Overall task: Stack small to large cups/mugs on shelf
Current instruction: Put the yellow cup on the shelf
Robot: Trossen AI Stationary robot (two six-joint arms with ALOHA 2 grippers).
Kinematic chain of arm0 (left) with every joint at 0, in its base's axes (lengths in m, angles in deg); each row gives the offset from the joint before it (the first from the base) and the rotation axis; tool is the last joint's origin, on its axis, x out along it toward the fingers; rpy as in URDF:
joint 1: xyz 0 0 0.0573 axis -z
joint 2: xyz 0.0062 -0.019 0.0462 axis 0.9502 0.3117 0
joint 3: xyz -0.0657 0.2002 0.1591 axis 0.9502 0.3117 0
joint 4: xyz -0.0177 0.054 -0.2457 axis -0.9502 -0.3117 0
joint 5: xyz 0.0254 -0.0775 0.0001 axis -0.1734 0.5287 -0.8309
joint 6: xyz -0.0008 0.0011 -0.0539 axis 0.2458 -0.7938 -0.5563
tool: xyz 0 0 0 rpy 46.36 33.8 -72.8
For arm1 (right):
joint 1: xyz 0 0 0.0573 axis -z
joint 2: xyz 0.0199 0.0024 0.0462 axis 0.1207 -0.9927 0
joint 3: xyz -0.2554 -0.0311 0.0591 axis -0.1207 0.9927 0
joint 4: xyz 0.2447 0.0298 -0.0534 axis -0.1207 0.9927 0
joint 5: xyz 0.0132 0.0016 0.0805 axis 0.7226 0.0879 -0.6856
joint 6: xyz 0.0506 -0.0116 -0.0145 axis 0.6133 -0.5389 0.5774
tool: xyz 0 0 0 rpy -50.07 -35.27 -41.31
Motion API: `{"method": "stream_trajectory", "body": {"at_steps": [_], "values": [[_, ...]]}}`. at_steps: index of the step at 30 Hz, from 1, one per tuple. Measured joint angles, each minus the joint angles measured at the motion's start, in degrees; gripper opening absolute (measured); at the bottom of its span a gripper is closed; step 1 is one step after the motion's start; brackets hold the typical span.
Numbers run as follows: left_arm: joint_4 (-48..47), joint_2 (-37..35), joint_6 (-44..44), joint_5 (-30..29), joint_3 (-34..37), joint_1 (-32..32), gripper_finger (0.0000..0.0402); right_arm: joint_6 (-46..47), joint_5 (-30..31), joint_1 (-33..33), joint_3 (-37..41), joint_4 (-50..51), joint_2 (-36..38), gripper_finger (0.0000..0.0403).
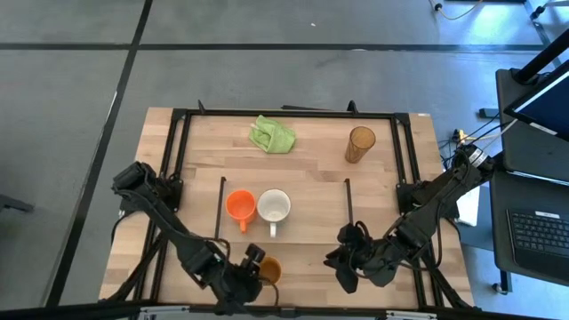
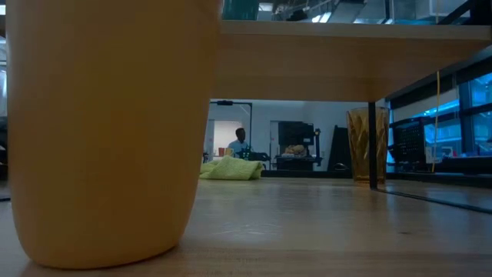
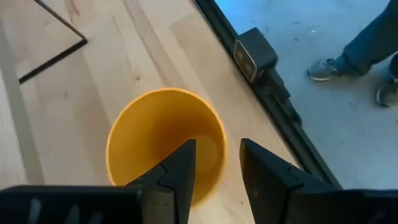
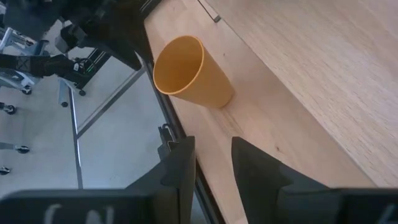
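My left tool (image 3: 217,168) hangs open over the tan-brown cup (image 3: 165,143), one finger (image 3: 180,174) just inside its rim and the other outside — so I judge the grasp is the step in hand. The cup stands on the desk (image 1: 302,267) at its near edge, below the shelf (image 1: 311,191), where the orange mug (image 1: 239,205) and white mug (image 1: 274,207) sit touching. Next: pinch the rim, then lift. My right tool (image 4: 211,165) waits open nearby.
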Motion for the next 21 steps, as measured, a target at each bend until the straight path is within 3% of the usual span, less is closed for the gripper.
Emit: {"method": "stream_trajectory", "body": {"at_steps": [7, 21], "values": [[1.92, 1.92, 1.89, 4.08, 0.0, -0.22, 0.0119, 0.08, -0.34, -0.11, 0.0, 1.5, 0.02, 0.0107], [3.0, 7.53, 2.83, 2.81, 0.0, -1.14, 0.0119, 0.21, -0.28, -0.74, 0.0, 2.83, 0.02, 0.0107]]}}
